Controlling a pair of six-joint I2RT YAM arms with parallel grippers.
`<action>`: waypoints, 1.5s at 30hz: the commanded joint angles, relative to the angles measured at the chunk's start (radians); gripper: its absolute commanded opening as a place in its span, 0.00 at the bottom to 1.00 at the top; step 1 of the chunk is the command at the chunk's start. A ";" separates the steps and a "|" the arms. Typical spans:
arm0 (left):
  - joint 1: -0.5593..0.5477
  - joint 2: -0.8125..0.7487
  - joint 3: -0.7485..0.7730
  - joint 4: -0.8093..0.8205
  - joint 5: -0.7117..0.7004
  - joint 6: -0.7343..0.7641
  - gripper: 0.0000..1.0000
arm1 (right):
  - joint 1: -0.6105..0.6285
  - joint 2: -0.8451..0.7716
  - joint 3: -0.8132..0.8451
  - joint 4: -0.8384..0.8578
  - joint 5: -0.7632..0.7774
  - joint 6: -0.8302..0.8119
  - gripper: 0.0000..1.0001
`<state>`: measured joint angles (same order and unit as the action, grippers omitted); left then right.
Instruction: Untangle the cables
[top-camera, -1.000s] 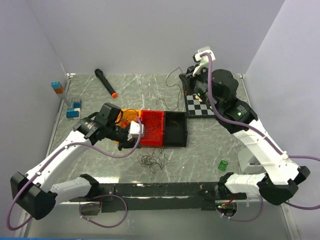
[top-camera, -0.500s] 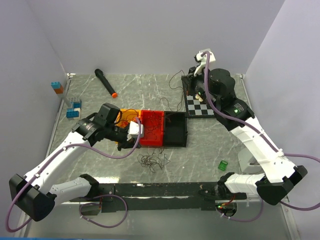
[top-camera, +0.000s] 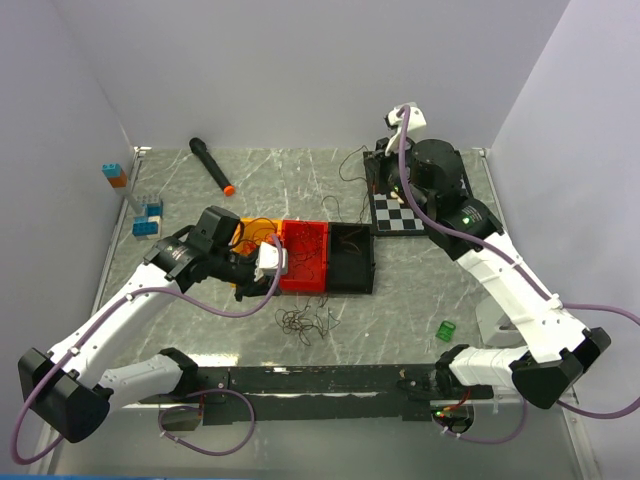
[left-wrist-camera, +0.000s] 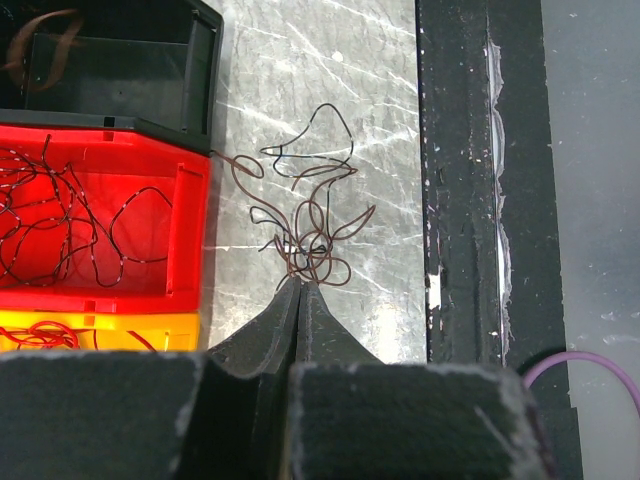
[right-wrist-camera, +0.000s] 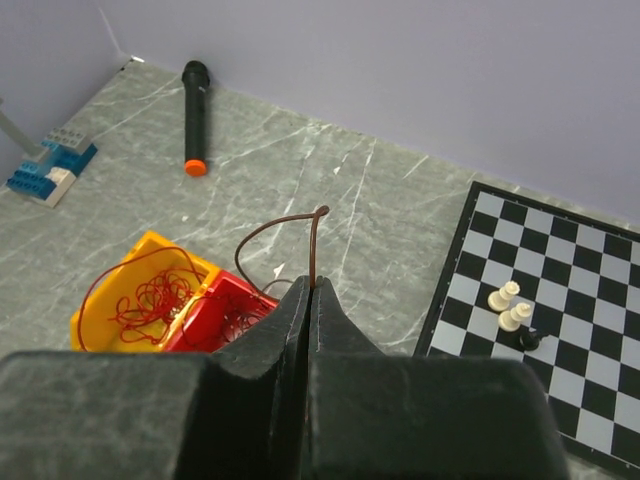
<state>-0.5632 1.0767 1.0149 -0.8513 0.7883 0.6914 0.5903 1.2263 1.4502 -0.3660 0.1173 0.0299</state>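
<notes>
The right end effector (right-wrist-camera: 309, 284) hangs raised over the far side of the grey marbled worktop (top-camera: 420, 290). Its two black fingers are pressed together on a thin dark brown cable (right-wrist-camera: 313, 245). In the right wrist view the strand rises from the fingertips, hooks over and curves down to the left toward the bins. Its lower end is lost against the red plastic bin (right-wrist-camera: 225, 320), which is itself cut off by the end effector's body. From above the same strand is hair-fine and can be traced only in parts beside the black-and-white chessboard (top-camera: 400, 213).

The left end effector (left-wrist-camera: 300, 287) is closed too. Its fingertips meet in a point at the near edge of a loose tangle of dark brown cables (left-wrist-camera: 310, 225), which lies on the worktop just beside the red bin. Possibly a loop is pinched there, but the tips cover the spot and I cannot tell. In the top view the left arm's wrist hides those fingers altogether.

The red bin holds more dark curly cables (left-wrist-camera: 70, 215). The yellow plastic bin (left-wrist-camera: 100, 330) next to it is mostly cut off by the end effector's body and shows a few red cables (left-wrist-camera: 40, 338). The black plastic bin (left-wrist-camera: 200, 60) on the red bin's other side has a blurred brownish loop (left-wrist-camera: 35, 45) in it, too dim to identify.
</notes>
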 joint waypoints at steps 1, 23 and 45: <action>-0.001 -0.009 0.011 0.005 0.011 -0.012 0.03 | -0.014 -0.025 -0.007 0.033 0.028 -0.016 0.00; 0.000 -0.026 -0.004 0.004 0.005 -0.010 0.04 | -0.027 -0.065 0.168 -0.013 0.002 -0.047 0.00; -0.001 -0.027 0.002 -0.006 -0.004 -0.003 0.04 | -0.030 -0.076 -0.046 0.035 0.042 -0.001 0.00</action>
<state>-0.5632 1.0687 1.0138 -0.8513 0.7853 0.6914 0.5682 1.1744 1.4822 -0.3836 0.1181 -0.0032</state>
